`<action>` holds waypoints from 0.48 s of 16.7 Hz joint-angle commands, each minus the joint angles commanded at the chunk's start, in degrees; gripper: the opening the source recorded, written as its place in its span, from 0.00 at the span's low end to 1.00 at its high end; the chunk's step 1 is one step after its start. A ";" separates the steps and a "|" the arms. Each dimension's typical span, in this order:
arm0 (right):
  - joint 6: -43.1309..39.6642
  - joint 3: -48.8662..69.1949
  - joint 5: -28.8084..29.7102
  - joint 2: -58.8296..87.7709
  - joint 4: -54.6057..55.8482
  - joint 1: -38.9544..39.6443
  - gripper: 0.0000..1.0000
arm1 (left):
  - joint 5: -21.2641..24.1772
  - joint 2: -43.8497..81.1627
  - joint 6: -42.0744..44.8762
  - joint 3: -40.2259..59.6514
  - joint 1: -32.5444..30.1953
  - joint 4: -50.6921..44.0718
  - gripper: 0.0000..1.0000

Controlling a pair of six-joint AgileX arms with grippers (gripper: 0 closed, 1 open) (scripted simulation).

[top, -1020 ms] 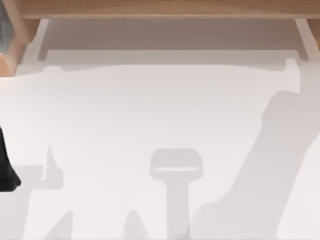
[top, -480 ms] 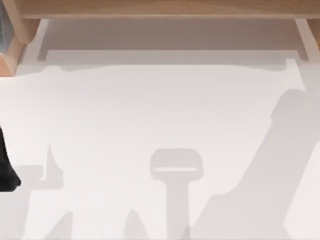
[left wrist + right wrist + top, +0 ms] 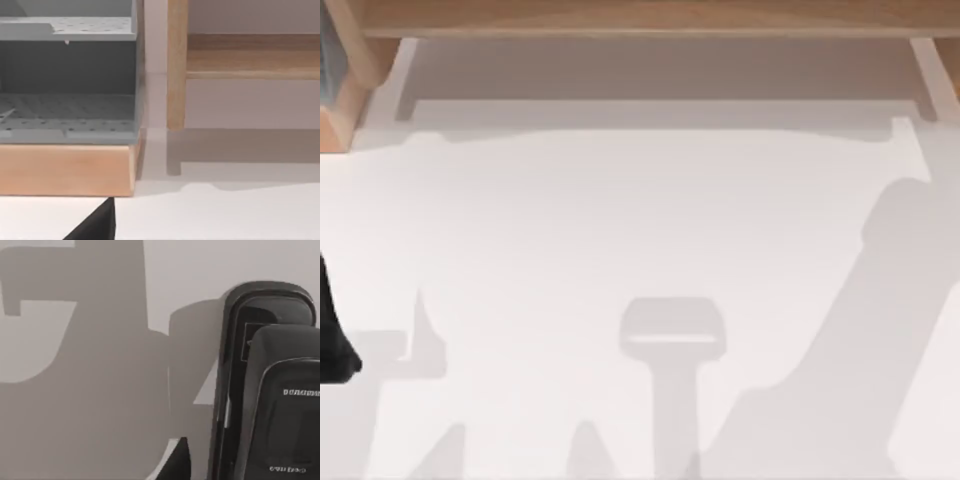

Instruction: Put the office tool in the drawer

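The black stapler (image 3: pixel 265 390) lies close below our right wrist camera, long axis running away from it, rounded end farthest, over the white table (image 3: pixel 640 230). It is perhaps held, but we cannot tell the right gripper's state. The wooden cabinet, with no drawer pulled out, is at the far edge, and the left gripper (image 3: pixel 332 345) is parked at the table's left, its state likewise unclear

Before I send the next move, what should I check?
1. Drawer pulled out, floor exposed: not yet.
2. Office tool found, close under the right wrist camera: ok.
3. Tool gripped or lying loose: cannot tell.
4. Tool's place on the table in the top view: cannot tell.
5. Table in front of the drawer free of obstacles: ok.
6. Left arm parked at the table's left edge, away from the drawer: ok.
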 joint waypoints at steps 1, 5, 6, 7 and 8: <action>0.00 0.00 0.00 0.00 0.00 0.00 0.90 | 0.00 0.00 0.00 0.00 0.00 0.00 1.00; 0.00 0.00 0.00 0.00 0.00 0.00 1.00 | 0.00 0.00 0.00 0.00 0.00 0.00 1.00; 0.00 0.00 0.00 0.00 0.00 0.00 1.00 | 0.00 0.00 0.00 0.00 0.00 0.00 1.00; 0.00 0.00 0.00 0.00 0.00 0.00 1.00 | 0.00 0.00 0.00 0.00 0.00 0.00 1.00; 0.00 0.00 0.00 0.00 0.00 0.00 1.00 | 0.00 0.00 0.00 0.00 0.00 0.00 1.00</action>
